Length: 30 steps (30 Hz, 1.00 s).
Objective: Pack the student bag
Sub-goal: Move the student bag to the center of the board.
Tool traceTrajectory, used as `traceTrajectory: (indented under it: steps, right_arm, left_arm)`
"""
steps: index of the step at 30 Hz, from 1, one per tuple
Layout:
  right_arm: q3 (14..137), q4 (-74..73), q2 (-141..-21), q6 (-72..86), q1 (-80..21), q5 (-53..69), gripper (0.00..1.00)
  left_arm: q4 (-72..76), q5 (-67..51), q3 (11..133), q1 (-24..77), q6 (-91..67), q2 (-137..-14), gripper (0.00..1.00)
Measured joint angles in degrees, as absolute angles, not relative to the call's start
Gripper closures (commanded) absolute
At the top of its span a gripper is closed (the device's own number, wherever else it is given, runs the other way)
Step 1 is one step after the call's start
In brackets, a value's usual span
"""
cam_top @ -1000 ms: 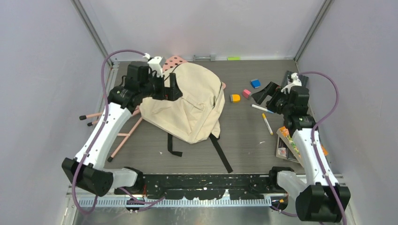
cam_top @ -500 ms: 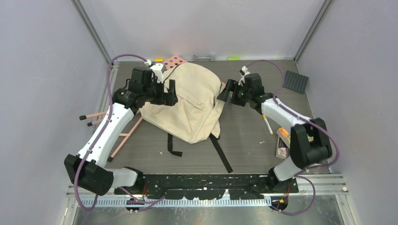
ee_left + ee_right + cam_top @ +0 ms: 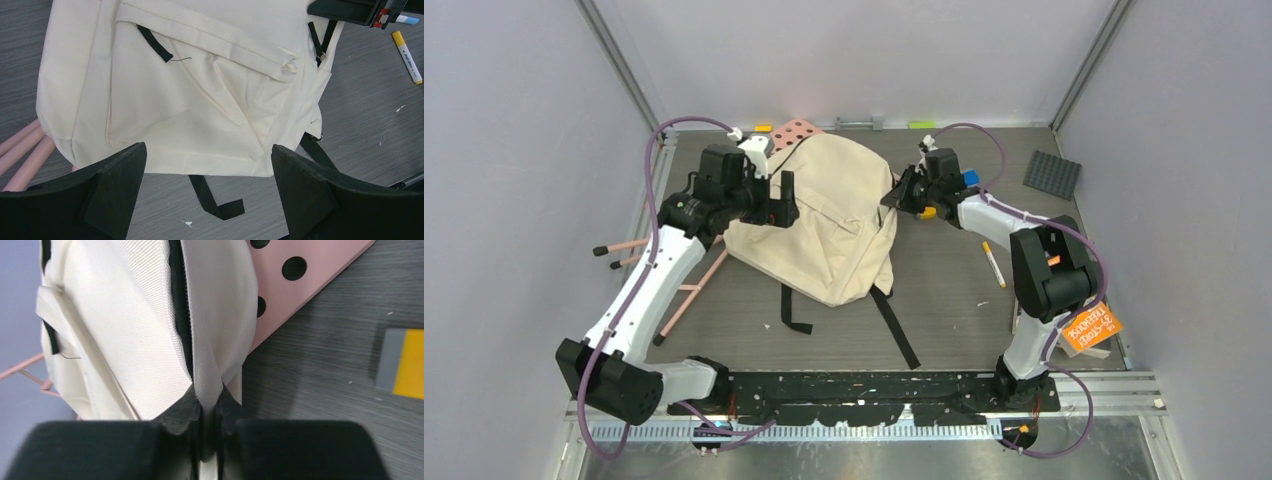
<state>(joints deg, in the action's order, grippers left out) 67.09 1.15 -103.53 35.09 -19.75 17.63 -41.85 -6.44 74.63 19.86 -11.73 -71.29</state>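
Student bag within right end effector

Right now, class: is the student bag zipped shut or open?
Open, where visible: the black zipper on the student bag lies open, its two sides apart.

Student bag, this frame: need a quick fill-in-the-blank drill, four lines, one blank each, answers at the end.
1. The right pincer is shut on a fold of the student bag, right beside its black ____.
2. The left pincer hangs over the bag with its jaws ____.
3. The perforated board sticking out from under the bag's far edge is ____.
4. The yellow marker lies on the table on the ____ arm's side of the bag.

Missing words: zipper; open; pink; right.
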Motion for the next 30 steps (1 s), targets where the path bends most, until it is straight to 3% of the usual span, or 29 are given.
traceTrajectory:
  steps: [6, 11, 24, 25, 29, 30]
  right_arm:
    - [66.83, 1.61, -102.87, 35.94, -20.18, 17.78, 0.99]
    - [62.19, 0.95, -95.29, 36.03, -22.92, 13.69, 0.99]
    - [37.71, 3.25, -69.17, 41.32, -51.46, -21.41, 0.98]
    - [36.58, 3.22, -68.60, 42.09, -52.90, -23.20, 0.95]
    - [33.50, 0.08, -65.14, 45.21, -58.89, -30.85, 0.49]
    - [33.50, -1.21, -64.31, 45.91, -59.64, -31.81, 0.44]
  left_arm:
    - [-41.76, -7.49, 74.54, 19.86, -11.68, -72.14, 0.02]
    - [-40.45, -11.81, 73.12, 20.27, -11.51, -72.31, 0.01]
    - [-39.38, -8.97, 71.85, 23.88, -12.03, -75.20, 0.02]
    - [-39.11, -8.67, 71.44, 23.88, -12.32, -74.98, 0.02]
    - [-38.26, -8.12, 69.65, 23.88, -14.48, -73.21, 0.02]
    - [-37.89, -8.05, 68.95, 23.88, -15.31, -72.20, 0.02]
